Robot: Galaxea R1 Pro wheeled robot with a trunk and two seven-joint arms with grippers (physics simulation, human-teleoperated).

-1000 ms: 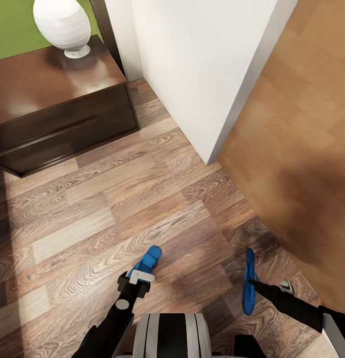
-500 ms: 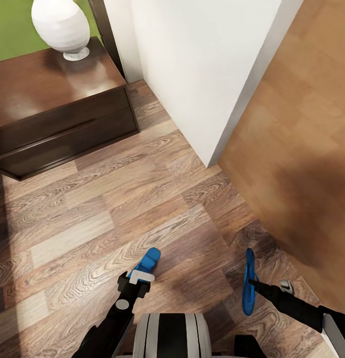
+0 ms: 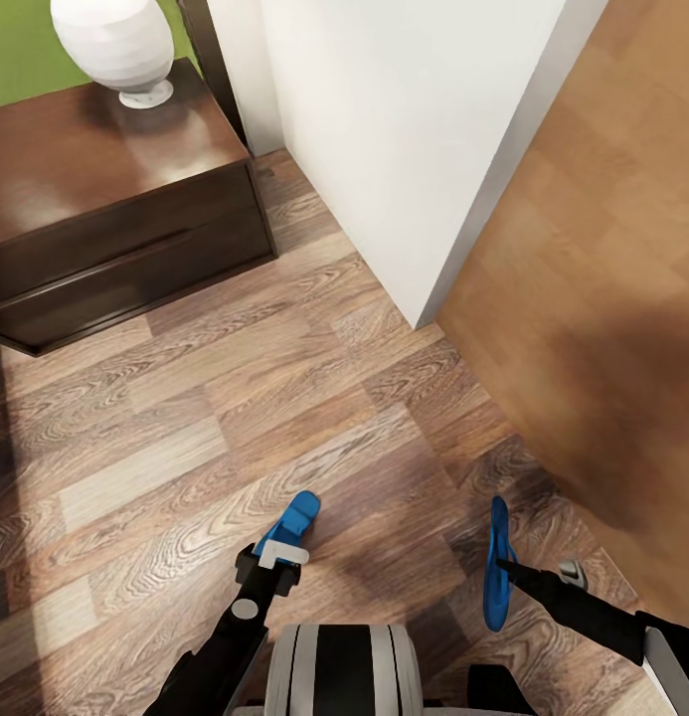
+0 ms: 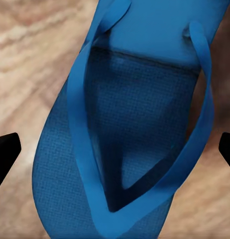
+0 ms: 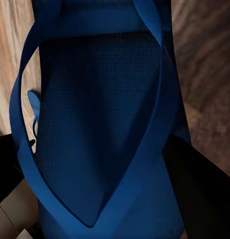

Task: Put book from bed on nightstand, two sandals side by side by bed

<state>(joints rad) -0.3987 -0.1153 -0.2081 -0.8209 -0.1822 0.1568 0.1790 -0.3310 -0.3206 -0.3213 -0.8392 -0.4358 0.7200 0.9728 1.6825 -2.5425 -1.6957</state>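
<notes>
I hold one bright blue sandal in my right hand above the wood-plank floor (image 3: 235, 418). My left gripper (image 3: 281, 550) is open over the left sandal (image 3: 298, 515), which lies flat and points forward. In the left wrist view this sandal (image 4: 140, 124) sits between the black fingertips (image 4: 4, 152). My right gripper (image 3: 505, 570) is shut on the other sandal (image 3: 497, 557), which is turned on its edge. In the right wrist view that sandal (image 5: 100, 124) shows close up, straps up. A dark-brown nightstand (image 3: 115, 214) with two drawers stands at the far left. The book and the bed are out of view.
A white ribbed lamp base (image 3: 113, 45) stands on the nightstand's top. A white wall corner (image 3: 404, 129) juts out ahead, ending near the middle of the floor. A light orange-brown wooden surface (image 3: 602, 298) rises on the right, close to my right arm.
The whole view has shifted slightly, so the nightstand and lamp sit a little higher and further left. The right sandal stays in its gripper as before.
</notes>
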